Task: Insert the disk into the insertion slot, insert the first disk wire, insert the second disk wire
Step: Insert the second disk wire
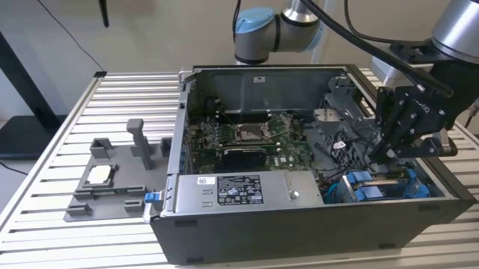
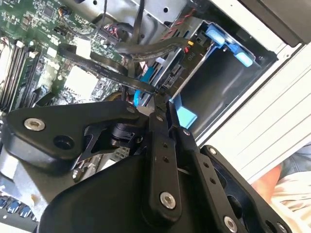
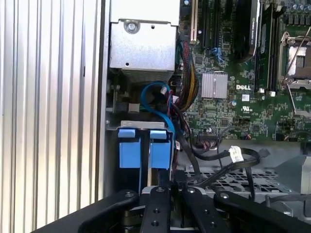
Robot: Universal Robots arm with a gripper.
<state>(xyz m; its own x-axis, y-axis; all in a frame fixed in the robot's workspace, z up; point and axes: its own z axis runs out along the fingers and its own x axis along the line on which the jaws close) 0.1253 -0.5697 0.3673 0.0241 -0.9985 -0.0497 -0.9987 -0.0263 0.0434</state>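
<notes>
At the dark grey drive bay [image 1: 389, 188] | my gripper [image 2: 163, 104] pinches a thin black wire [image 2: 104, 70] | limp, fragile; grip at plug.

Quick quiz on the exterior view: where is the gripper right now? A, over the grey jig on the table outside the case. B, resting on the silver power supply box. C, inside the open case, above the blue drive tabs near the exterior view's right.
C: the gripper hangs inside the case, just above the blue tabs, well away from the jig and the power supply box.

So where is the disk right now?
In the exterior view the disk sits in the insertion slot at the case's front corner on the exterior view's right, just below the gripper.
</notes>
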